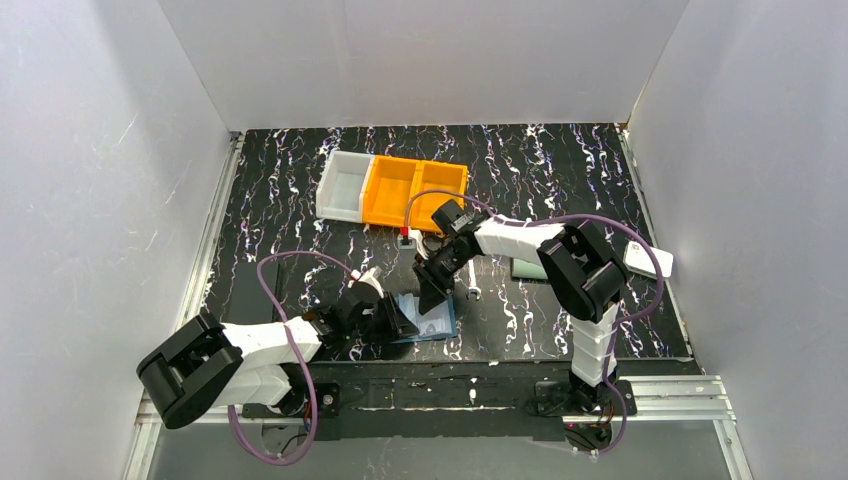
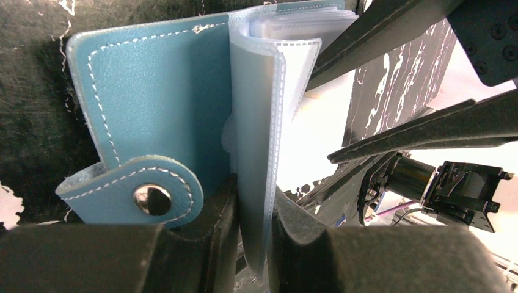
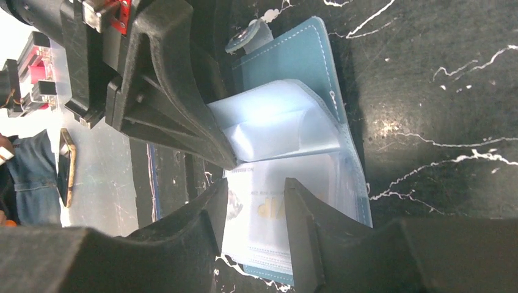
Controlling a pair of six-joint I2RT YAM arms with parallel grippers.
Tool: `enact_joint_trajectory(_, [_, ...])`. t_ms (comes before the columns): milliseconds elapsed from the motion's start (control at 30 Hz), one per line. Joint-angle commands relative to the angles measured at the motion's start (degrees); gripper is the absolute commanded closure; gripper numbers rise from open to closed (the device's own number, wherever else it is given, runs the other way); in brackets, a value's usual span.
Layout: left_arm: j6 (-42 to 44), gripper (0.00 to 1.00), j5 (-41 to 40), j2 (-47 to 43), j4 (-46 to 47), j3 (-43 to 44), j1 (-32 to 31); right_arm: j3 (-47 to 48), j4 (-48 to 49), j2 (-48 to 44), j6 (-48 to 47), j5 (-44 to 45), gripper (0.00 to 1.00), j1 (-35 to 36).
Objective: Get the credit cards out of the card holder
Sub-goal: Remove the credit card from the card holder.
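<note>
Holder (image 1: 430, 322) lies open close to the table's (image 1: 560, 170) near edge, about midway along it, between the two arms. Left gripper (image 1: 400, 318) meets it from the left. Right gripper (image 1: 437, 298) points down at it from the far side.

Left wrist view: the blue cover lies flat with its snap flap toward the camera. One clear leaf (image 2: 253, 152) stands on edge, pinched between the left fingers (image 2: 189, 256), jaws nearly closed on it. The right fingers reach in from the right, spread apart, tips just beside the leaves.

Right wrist view: a card (image 3: 259, 207) with gold print sits in the pocket under the lifted leaf, straight ahead of the right jaws and showing in the gap between them. Those jaws stand partly open and hold nothing; whether the tips touch the pocket I cannot tell. The card's long axis seems to run across the gap, finger to finger. Right is the nearer free arm, so it probably has to work an edge out before it can pinch
</note>
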Motion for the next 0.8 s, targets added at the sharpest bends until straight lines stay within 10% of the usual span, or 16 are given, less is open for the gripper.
enact_joint_trajectory(0, [0.77, 0.8, -0.78, -0.57, -1.61, -0.86, 0.43, 0.97, 1.46, 1.08, 0.79, -0.79, 0.5, 0.96])
enact_joint_trajectory(767, [1.1, 0.6, -1.32, -0.53, -1.43, -1.12, 0.56, 1.71, 22.89, 5.84, 27.29, -19.49, 0.51, 4.57])
